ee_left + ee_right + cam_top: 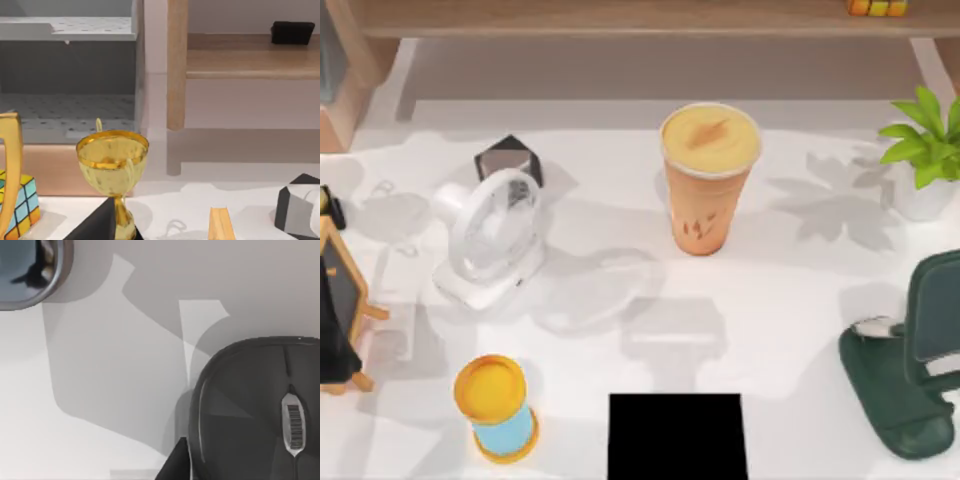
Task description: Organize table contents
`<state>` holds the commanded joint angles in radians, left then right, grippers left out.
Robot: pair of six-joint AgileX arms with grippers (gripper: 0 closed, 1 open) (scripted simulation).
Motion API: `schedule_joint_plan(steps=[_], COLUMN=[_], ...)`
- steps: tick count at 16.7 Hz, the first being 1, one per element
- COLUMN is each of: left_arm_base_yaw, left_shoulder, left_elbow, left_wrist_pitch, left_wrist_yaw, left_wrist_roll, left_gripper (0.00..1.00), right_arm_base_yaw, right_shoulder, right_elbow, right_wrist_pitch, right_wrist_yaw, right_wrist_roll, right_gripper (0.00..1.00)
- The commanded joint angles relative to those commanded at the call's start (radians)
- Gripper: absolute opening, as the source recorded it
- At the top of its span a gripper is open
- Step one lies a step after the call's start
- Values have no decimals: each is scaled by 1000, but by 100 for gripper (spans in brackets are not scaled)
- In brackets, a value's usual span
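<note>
The computer mouse (pixel 260 410) lies on the white bench (pixel 100 390) close below the right arm's camera, so the right arm looks nearer to it; its long axis follows the scroll wheel. It is dark grey and glossy. Farther off, the orange drink cup (pixel 708 178) stands upright mid-bench. I cannot tell either end effector's state.

White glossy tabletop (pixel 800 300) under bright light; soft grey shadows lie across it. Brown wooden shelf (pixel 620 18) runs along the far edge, pale wall behind. In the left wrist view, a light wooden post (pixel 177 65) stands upright, supporting a shelf board (pixel 252 62). Beside it, a grey perforated bin (pixel 67 75) sits on a wooden base. Potted green plant (pixel 923 140) at the table's right, casting a leafy shadow leftward.
</note>
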<state>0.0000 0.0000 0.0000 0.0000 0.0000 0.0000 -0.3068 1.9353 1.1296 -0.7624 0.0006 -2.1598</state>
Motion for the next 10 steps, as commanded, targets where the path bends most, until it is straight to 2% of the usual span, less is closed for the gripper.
schedule_joint_plan(steps=[4,10], left_arm_base_yaw=[0,0], left_shoulder=[0,0], left_elbow=[0,0], left_wrist_pitch=[0,0], left_wrist_yaw=[0,0], left_wrist_roll=[0,0], left_gripper=[100,100], right_arm_base_yaw=[-5,-3], right_shoulder=[-19,-105], right_elbow=[27,183], right_wrist_pitch=[-47,-295], right_wrist_yaw=[5,5], right_wrist_roll=[5,-4], right_gripper=[0,0])
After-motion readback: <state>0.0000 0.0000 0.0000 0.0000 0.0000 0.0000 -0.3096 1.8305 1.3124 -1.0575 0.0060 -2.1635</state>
